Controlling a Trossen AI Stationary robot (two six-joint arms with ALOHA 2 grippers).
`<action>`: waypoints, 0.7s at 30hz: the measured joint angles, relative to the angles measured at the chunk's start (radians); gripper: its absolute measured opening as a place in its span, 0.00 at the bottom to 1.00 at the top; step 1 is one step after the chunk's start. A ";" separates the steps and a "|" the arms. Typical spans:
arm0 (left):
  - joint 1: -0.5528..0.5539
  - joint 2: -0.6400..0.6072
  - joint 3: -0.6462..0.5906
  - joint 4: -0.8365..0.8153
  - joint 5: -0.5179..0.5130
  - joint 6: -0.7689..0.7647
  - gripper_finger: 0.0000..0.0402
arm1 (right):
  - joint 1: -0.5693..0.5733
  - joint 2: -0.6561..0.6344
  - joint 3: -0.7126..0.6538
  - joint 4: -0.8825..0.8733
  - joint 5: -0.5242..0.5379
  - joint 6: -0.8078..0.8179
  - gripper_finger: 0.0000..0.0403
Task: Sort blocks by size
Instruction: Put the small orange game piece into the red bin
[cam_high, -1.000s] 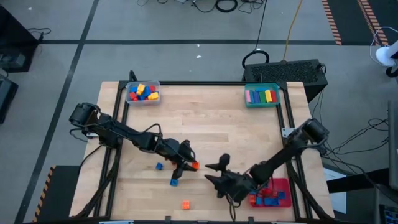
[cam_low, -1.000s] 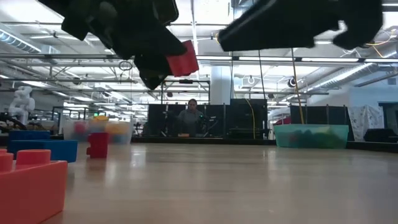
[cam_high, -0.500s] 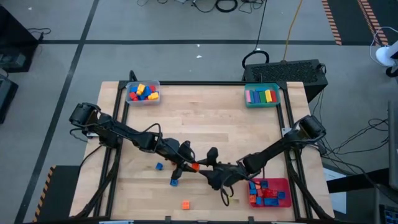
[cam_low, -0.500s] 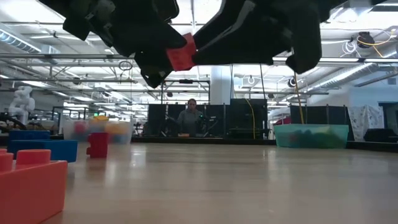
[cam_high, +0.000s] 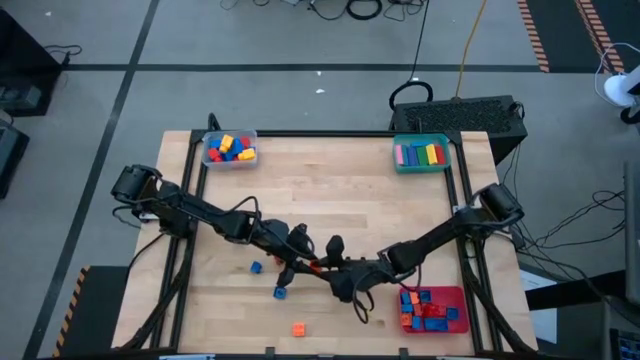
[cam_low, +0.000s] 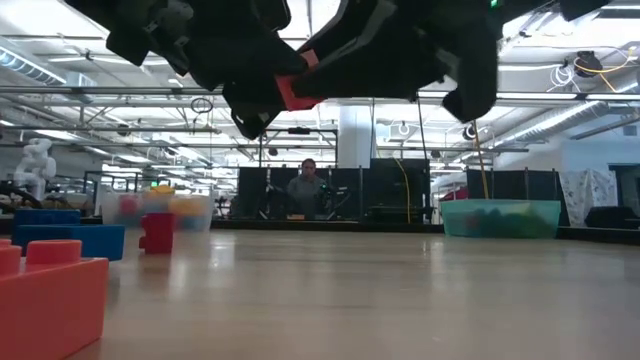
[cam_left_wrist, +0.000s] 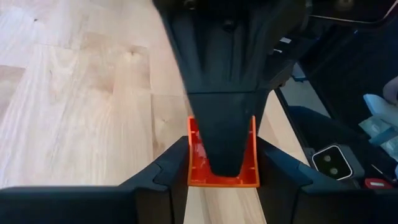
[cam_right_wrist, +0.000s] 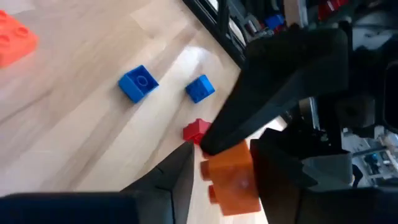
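Observation:
An orange brick (cam_high: 313, 266) hangs above the table's near middle, held between both grippers. My left gripper (cam_high: 305, 262) reaches it from the table's left and is shut on it. My right gripper (cam_high: 323, 269) meets it from the table's right and is shut on the same brick (cam_right_wrist: 229, 177). In the low view the brick (cam_low: 297, 90) shows high above the tabletop between the two dark hands. Two blue cubes (cam_high: 256, 267) (cam_high: 279, 293) and another orange brick (cam_high: 298, 329) rest flat on the wood. My left gripper pinches the orange brick by two opposite sides (cam_left_wrist: 193, 163) between its two fingers. The fingers slant down from the table's left. The brick is lifted clear of the table. My right gripper has the same brick's other end (cam_right_wrist: 217, 167) between its two fingers, coming from the table's right and slanting down. One of its fingers (cam_left_wrist: 222, 130) lies over the brick's face toward the left hand. The brick hangs clear of the wood.
A clear tray (cam_high: 230, 150) with mixed bricks stands at the far left. A teal tray (cam_high: 421, 154) of long bars stands at the far right. A red tray (cam_high: 433, 309) of bricks sits at the near right. A small red cube (cam_right_wrist: 195, 130) lies under the hands.
My right gripper has swung toward the table's left, up to the brick in my left gripper. It rolled its wrist on the way and brought its wide-open fingers together on the brick. My left gripper and the brick have stayed in place.

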 joint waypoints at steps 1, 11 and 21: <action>0.001 0.000 0.000 0.000 0.000 -0.002 0.36 | -0.005 0.000 0.000 0.000 -0.009 0.000 0.34; 0.002 0.000 0.000 0.008 0.012 -0.050 0.36 | -0.011 0.000 0.000 -0.004 0.006 -0.010 0.26; 0.013 -0.006 -0.001 0.022 0.024 -0.019 0.76 | 0.032 -0.015 0.000 -0.040 0.093 0.171 0.19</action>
